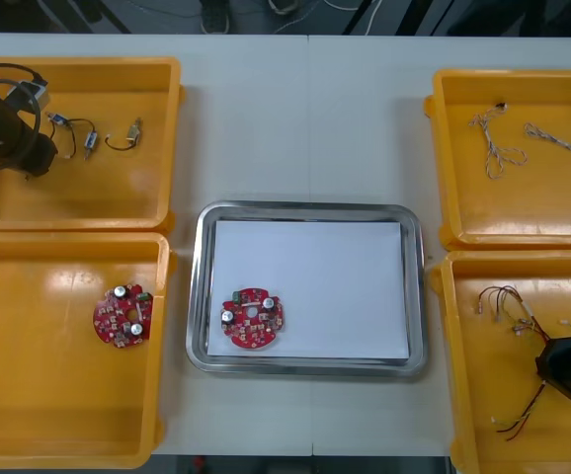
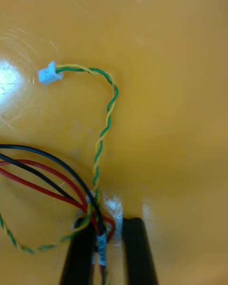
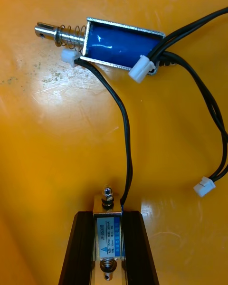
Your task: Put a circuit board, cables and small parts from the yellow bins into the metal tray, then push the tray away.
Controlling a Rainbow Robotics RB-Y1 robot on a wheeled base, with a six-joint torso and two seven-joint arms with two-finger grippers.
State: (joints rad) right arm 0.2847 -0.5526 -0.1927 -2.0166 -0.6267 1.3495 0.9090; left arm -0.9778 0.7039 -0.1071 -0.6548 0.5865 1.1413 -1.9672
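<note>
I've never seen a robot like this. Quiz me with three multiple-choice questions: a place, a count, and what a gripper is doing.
1. Where in the metal tray does the circuit board lie? A. near-left corner B. far-right corner C. centre
2. How many red circuit boards are there? A. one B. two C. four
3. What is the left gripper doing? A. open over the tray B. shut on a small metal part C. shut on nothing

Answers: 1 A, beside the tray's near-left rim. 2 B, one in the tray, another in the left near yellow bin. 3 B, it clamps the part in the left far bin; the right gripper is partly open around cables in the right near bin.
</note>
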